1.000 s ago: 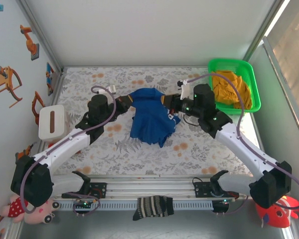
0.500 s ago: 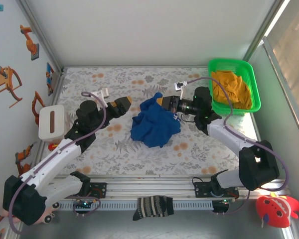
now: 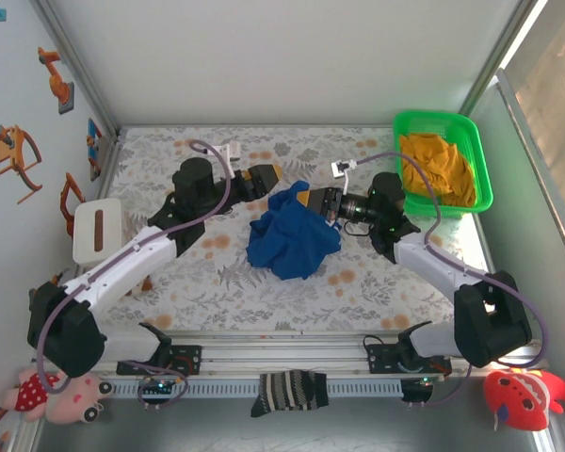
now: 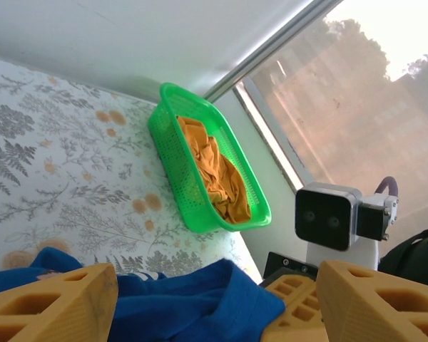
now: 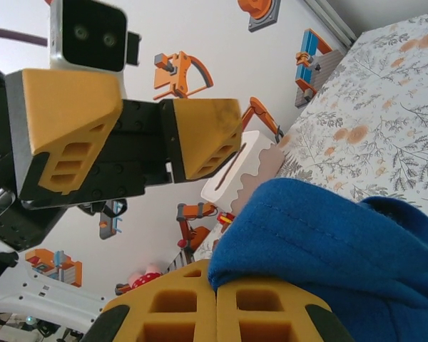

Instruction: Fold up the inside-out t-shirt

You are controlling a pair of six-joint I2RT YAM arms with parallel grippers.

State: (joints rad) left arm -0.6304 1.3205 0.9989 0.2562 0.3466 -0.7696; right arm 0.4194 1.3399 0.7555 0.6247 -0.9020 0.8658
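Blue inside-out t-shirt (image 3: 292, 235) bunched mid-counter (image 3: 377, 273), one peak pinched in the closed right gripper (image 3: 304, 198), left gripper (image 3: 273, 175) jaws apart and empty just beside it; risk: single-point pull probably wads the heap tighter instead of spreading it.

Soft, wrinkled matt cloth t-shirt (image 3: 292, 240), glossy perforated plastic basket (image 3: 435, 117)

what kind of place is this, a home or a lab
Probably a robotics lab test cell, not a home: a left arm and right arm bolted to a metal rail, white panels enclosing the table, robot stickers on one wall.
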